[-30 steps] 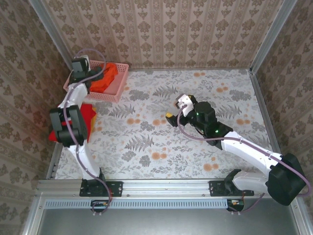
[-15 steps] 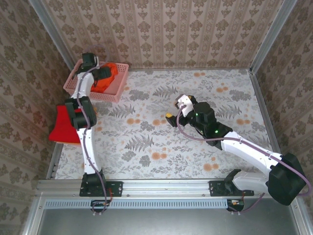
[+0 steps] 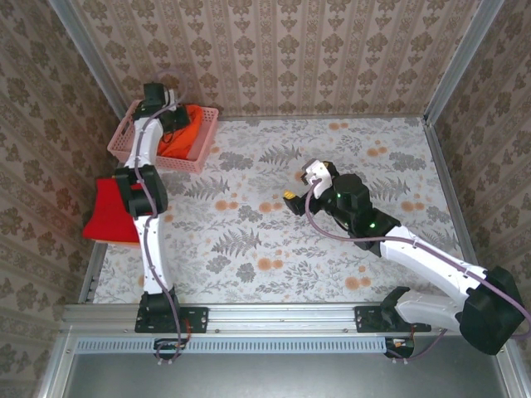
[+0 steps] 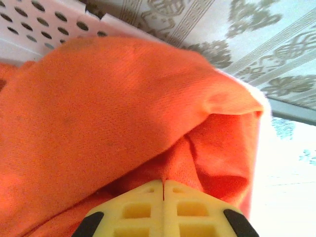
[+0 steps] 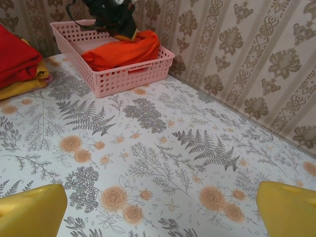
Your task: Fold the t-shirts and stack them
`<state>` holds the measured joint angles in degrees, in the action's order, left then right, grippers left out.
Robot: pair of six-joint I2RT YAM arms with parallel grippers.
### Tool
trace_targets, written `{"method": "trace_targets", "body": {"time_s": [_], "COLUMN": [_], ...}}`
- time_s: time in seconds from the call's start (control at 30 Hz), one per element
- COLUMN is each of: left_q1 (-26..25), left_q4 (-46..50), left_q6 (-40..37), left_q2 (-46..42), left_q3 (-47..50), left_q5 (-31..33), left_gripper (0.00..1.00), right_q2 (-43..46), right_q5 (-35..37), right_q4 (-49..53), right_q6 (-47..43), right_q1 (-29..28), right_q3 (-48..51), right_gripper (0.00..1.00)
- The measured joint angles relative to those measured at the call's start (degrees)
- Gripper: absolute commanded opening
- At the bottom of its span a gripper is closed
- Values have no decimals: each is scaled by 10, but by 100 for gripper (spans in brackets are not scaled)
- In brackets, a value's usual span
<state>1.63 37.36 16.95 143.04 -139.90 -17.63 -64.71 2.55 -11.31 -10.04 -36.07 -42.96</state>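
A bright orange t-shirt (image 3: 191, 133) lies bunched in the pink basket (image 3: 122, 139) at the far left. My left gripper (image 3: 172, 118) reaches down into that basket. In the left wrist view the left gripper (image 4: 163, 181) is shut, and a fold of the orange t-shirt (image 4: 98, 108) runs into the seam between its fingertips. A deeper red t-shirt (image 3: 112, 211) lies folded at the table's left edge. My right gripper (image 3: 290, 199) hovers over the middle of the table, open, with nothing between its yellow fingers (image 5: 32, 212). From there the orange t-shirt (image 5: 121, 49) fills the basket's right half.
The red t-shirt (image 5: 17, 54) rests on a yellow folded cloth (image 5: 19, 86) beside the basket (image 5: 128, 76). Patterned walls close in the table at the back and both sides. The floral tablecloth (image 3: 348, 157) spreads between the basket and the right arm.
The left arm has swung further over the basket, and its gripper has gone from open to shut on the orange cloth. The right arm has barely moved.
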Motion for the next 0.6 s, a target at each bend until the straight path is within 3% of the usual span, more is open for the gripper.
{"method": "trace_targets", "body": {"time_s": [0.33,0.6], "left_q1": [-14,-90], "left_q4": [-15,-35], "left_q6": [1,-56], "left_q2": [-209,-328], "left_q3": [24,23], "left_q5": [-2,-1], "left_gripper": [0,0], "right_q2": [-4,-4], "right_q5": [0,0], "right_q4": [-3,-5], "right_q6": [21,30], "right_q1": [-1,-1], "right_q3": [3,5], "right_gripper": [100,100]}}
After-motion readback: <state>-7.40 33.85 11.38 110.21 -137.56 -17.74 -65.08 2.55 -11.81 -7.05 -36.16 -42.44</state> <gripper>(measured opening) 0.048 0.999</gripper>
